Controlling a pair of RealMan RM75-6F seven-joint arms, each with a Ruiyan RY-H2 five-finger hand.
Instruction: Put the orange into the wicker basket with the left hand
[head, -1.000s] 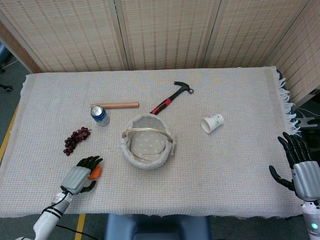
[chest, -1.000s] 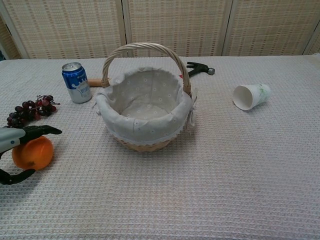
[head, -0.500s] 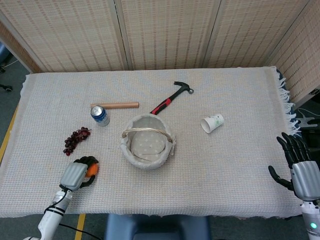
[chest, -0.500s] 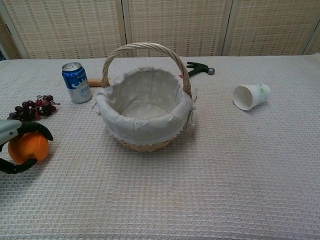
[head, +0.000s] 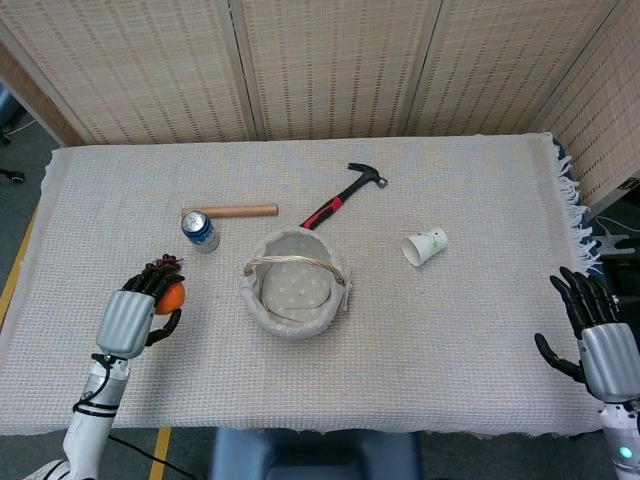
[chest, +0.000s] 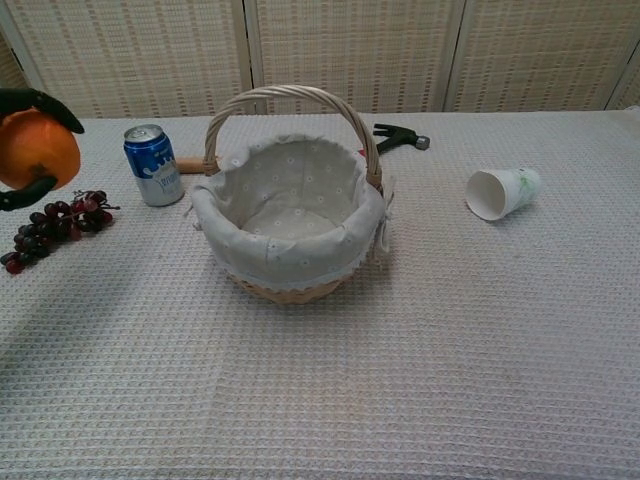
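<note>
Left hand (head: 130, 318): holds the orange (head: 172, 297), black fingers (chest: 40, 101) wrapped over its top and underside. It is raised off the desk (head: 460, 330), at the left side, over the bunch of grapes (chest: 50, 227).
Orange: in the left hand's grasp, clear of the cloth, well to the left of the basket (chest: 290, 215); not in the basket.
Basket: wicker, lined with pale dotted fabric, handle upright, standing near the middle of the desk. Nothing can be seen inside but the lining.
Right hand (head: 590, 335): at the right edge of the desk, fingers spread apart, holding nothing. Seen in the head view only.
Soda can (chest: 153, 165): blue, upright, behind and to the left of the basket, just in front of a wooden stick (head: 236, 210).
Hammer (head: 345, 194): black head, red and black handle, lying flat behind the basket.
Paper cup (chest: 503, 192): on its side, right of the basket, mouth turned toward the basket.
Desk: covered with a pale woven cloth; wicker screens (head: 330, 60) stand behind it.
</note>
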